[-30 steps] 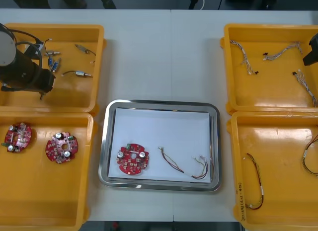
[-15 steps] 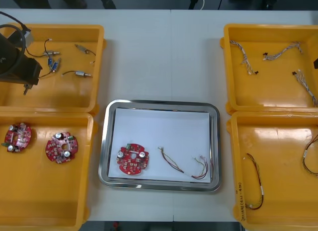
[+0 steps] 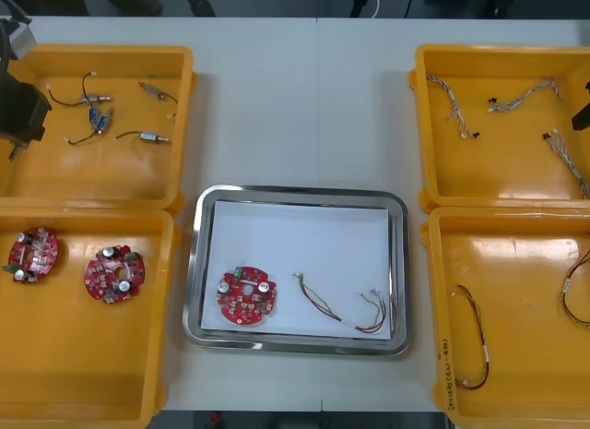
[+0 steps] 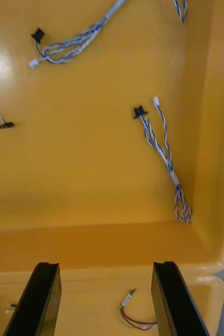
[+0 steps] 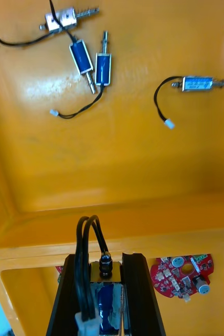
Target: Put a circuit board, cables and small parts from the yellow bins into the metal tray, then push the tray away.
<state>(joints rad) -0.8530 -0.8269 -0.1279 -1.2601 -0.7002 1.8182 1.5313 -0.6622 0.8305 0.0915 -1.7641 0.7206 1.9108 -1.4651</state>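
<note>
Light table [image 3: 304,97] carries four yellow bins, two at each side, and the tray [image 3: 192,263] stands between them, closer to the near edge. The tray is white inside. A board [image 3: 246,295] lies in its near left corner. To the right of the board lies a thin cable [image 3: 316,296] with several wires, apart from the board.

The left gripper [image 5: 105,260] is over the far left bin [image 3: 111,180], at its left side. Its fingers are narrow and clamp a small metal part [image 5: 105,296] with a blue body. A black cable [image 5: 88,236] from this part loops up beside the fingertips. Other small metal parts [image 3: 147,137] lie on the floor of the same bin, well apart from the gripper. Two more boards [image 3: 115,274] lie in the near left bin [image 3: 83,355], side by side and not touching.

The right gripper [image 4: 105,268] is at the right edge of the table, over the far right bin [image 3: 498,171]. Its fingers stand wide, with nothing between them, above the inside of that bin. Blue and white cables [image 4: 161,142] lie on the floor of the far right bin, apart from the fingers. The near right bin [image 3: 516,291] holds some cables too.
</note>
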